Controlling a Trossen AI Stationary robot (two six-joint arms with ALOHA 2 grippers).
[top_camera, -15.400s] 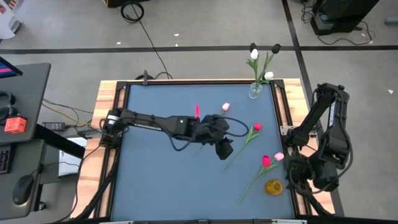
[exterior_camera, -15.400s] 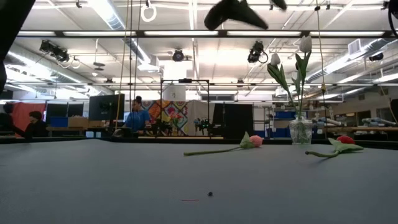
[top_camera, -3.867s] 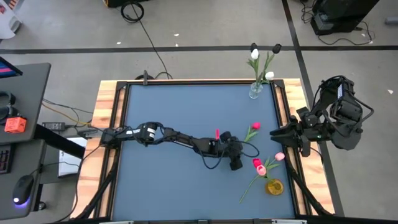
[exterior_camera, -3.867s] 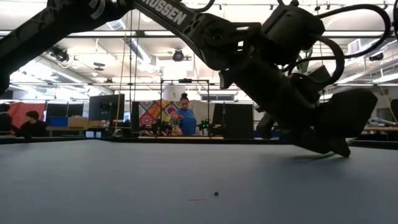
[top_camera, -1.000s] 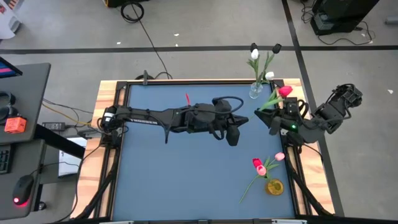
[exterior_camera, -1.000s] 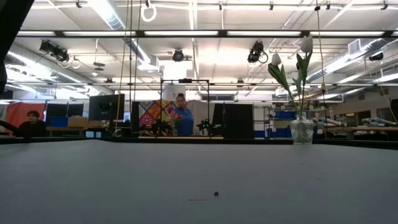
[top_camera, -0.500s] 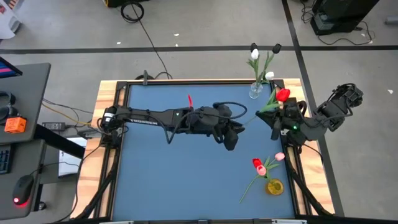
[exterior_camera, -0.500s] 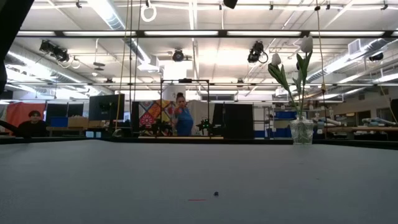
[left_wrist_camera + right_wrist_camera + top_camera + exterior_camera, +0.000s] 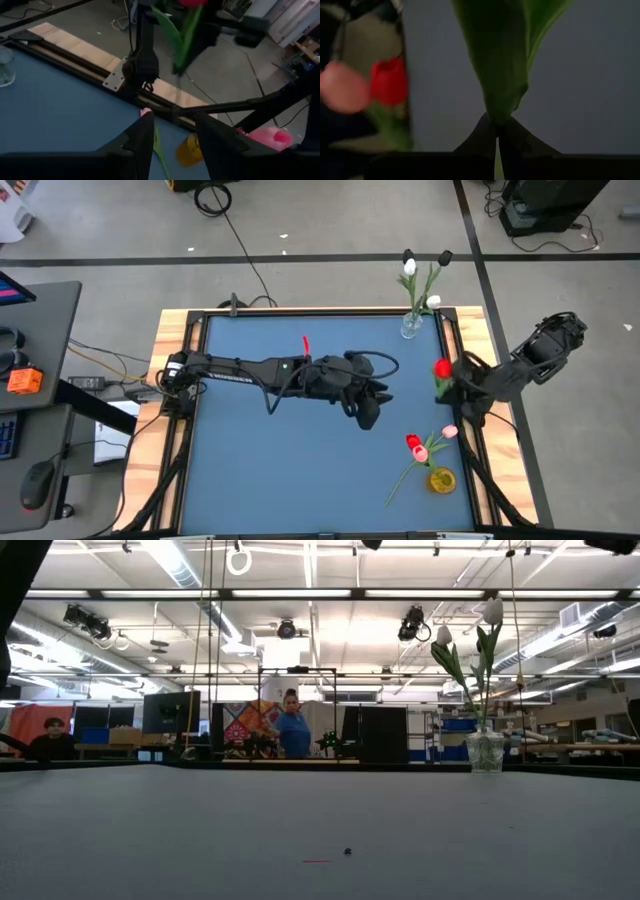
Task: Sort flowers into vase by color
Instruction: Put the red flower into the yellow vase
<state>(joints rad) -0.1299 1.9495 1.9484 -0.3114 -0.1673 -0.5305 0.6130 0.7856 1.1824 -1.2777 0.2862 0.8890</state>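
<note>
My right gripper (image 9: 452, 385) hangs over the table's right edge, shut on a red tulip (image 9: 442, 368). Its green stem and leaf (image 9: 179, 40) show in the left wrist view. My left gripper (image 9: 368, 412) is open over the middle of the blue table, to the left of that tulip, with nothing between its fingers (image 9: 145, 142). A red tulip (image 9: 413, 443) and a pink tulip (image 9: 448, 432) stand at the near right in a small yellow vase (image 9: 440, 480). At the far right a clear vase (image 9: 410, 328) holds white and black tulips (image 9: 408, 267). My right gripper pinches the red tulip's green leaf and stem (image 9: 495, 112) between its two shut fingers (image 9: 485, 134). The tulip is lifted clear of the table. In the left wrist view it stands roughly upright, its head (image 9: 192, 2) at the top.
Wooden rails (image 9: 178, 380) and a black frame edge the blue table. The clear vase (image 9: 485, 750) stands at the far right corner. People and equipment (image 9: 292, 730) show in the room beyond the table.
My right gripper has carried the red tulip from beside the clear vase toward the table's near edge, and the flower head now sits lower along the right rail. My left gripper has drawn back a little toward the near edge, away from the tulip.
</note>
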